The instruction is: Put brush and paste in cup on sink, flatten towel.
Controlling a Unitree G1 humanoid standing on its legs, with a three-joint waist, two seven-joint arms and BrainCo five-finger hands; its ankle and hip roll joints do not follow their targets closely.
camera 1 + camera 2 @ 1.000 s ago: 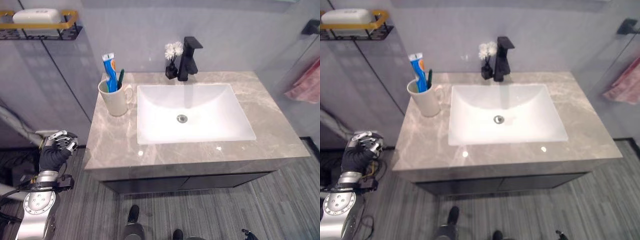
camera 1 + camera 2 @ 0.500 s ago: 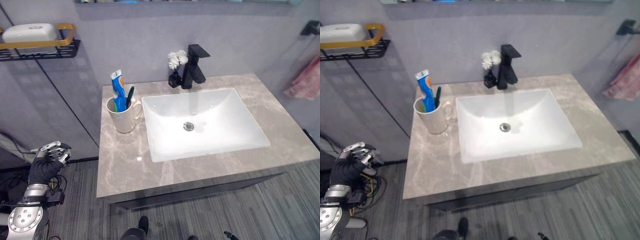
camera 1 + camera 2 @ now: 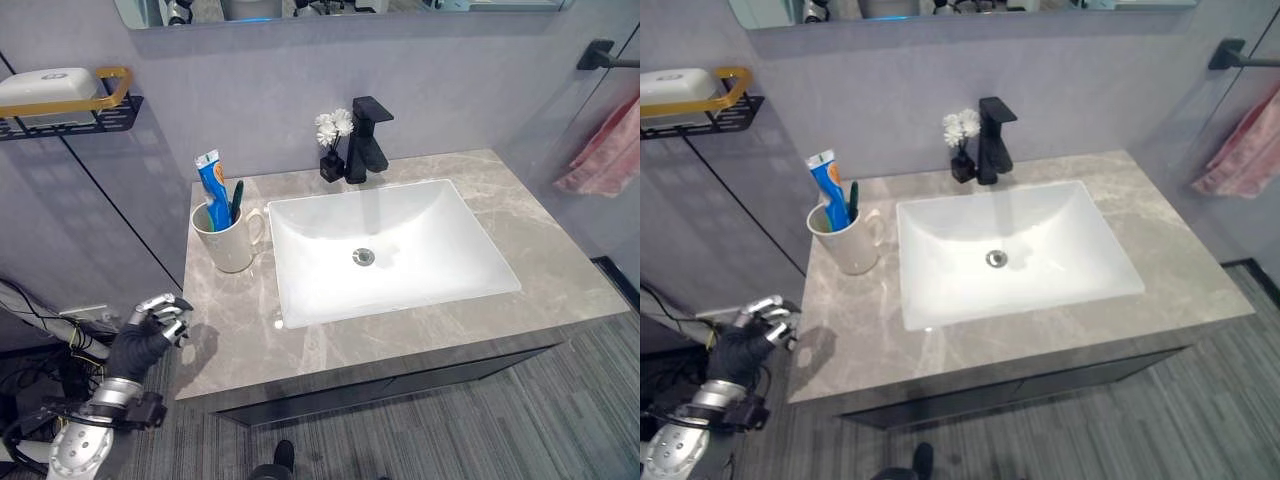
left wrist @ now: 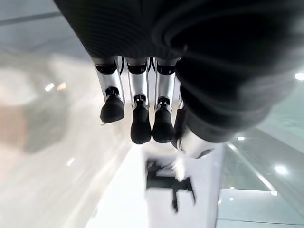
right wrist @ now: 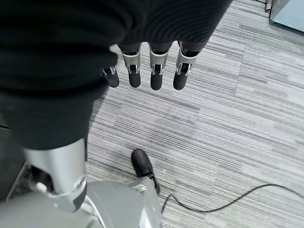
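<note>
Grey marble counter (image 3: 240, 320) is spreading across the middle of the room, with striped grey flooring (image 5: 228, 142) running below it. Off its left corner, the left hand (image 3: 150, 333) is hovering beside the counter edge, fingers loosely bent and holding nothing. Up on the wall, a shelf (image 3: 70, 100) is carrying a white soap dish (image 3: 45, 82). On the counter, a white cup (image 3: 228, 238) is standing just left of the sink (image 3: 385, 250), holding the blue paste (image 3: 213, 187) and the green brush (image 3: 236, 200) upright. Behind the basin a black tap (image 3: 366, 140) is rising beside small white flowers (image 3: 332, 124). Far right, the pink towel (image 3: 603, 150) is hanging bunched from a rail. Low over the flooring, the right hand (image 5: 152, 71) is dangling with relaxed fingers, empty.
</note>
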